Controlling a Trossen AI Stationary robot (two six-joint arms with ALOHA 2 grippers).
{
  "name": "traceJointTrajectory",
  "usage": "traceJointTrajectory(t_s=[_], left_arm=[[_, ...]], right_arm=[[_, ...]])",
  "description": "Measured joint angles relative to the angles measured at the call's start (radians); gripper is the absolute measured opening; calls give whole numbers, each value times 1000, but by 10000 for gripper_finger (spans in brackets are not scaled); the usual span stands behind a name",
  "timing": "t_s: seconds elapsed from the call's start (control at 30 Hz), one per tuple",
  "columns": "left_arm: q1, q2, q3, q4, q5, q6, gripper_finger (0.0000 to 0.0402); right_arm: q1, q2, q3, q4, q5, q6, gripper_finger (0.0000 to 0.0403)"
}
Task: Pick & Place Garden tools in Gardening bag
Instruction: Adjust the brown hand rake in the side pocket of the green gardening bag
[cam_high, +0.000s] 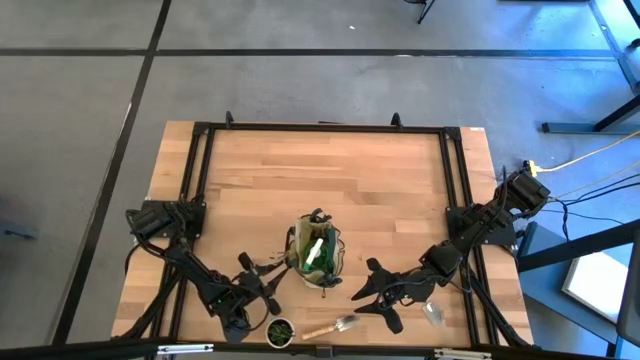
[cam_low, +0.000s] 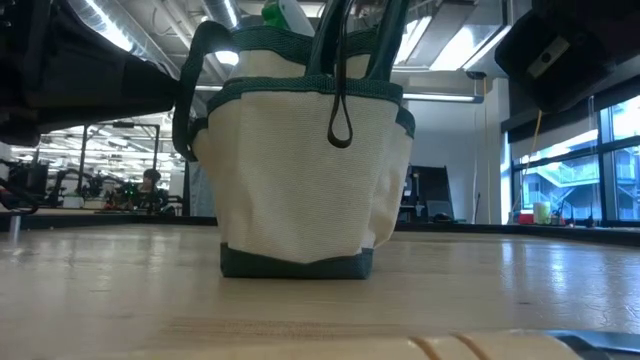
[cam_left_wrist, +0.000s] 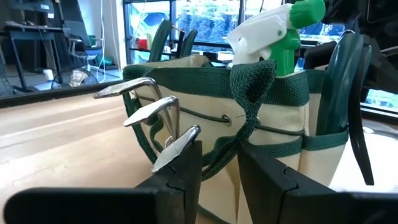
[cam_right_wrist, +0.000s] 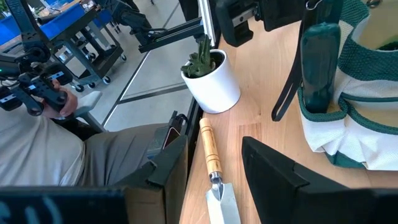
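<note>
The left gripper is next to a curved metal fork in the canvas gardening bag; the right gripper hangs open above a wooden-handled trowel.

The gardening bag stands mid-table (spray bottle inside), pot and trowel before it.

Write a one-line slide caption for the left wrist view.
Left gripper next to a three-pronged metal fork in the cream-and-green fabric bag.
</note>
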Motion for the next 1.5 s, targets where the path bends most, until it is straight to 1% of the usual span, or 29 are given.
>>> traceJointTrajectory(t_s=[0.13, 0.4, 0.53, 0.77, 0.97, 1.13, 1.23, 1.3, 1.5], left_arm=[[-2, 0, -3, 1, 28, -47, 98], [1, -1, -61, -63, 77, -282, 97], [7, -7, -82, -66, 81, -337, 97], [6, -41, -82, -59, 76, -280, 97], [-8, -45, -82, -59, 84, -281, 97], [-22, -45, -81, -59, 32, -288, 97], [-22, -45, -81, -48, 30, -282, 97], [-22, -45, -81, -20, 30, -260, 97], [-22, -45, -80, 104, 39, -123, 97]], right_arm=[[0, 0, 0, 0, 0, 0, 156], [0, 0, 0, 0, -5, 0, 156], [0, 0, 0, 0, -8, -4, 156], [0, 0, 0, -14, -8, -8, 156], [0, 0, 0, -24, -8, -7, 156], [0, 0, 0, -24, 5, -8, 156], [0, 0, 0, -24, 8, -8, 156], [0, 0, 0, -24, 8, -8, 156], [0, 0, 0, -24, 8, -8, 156]])
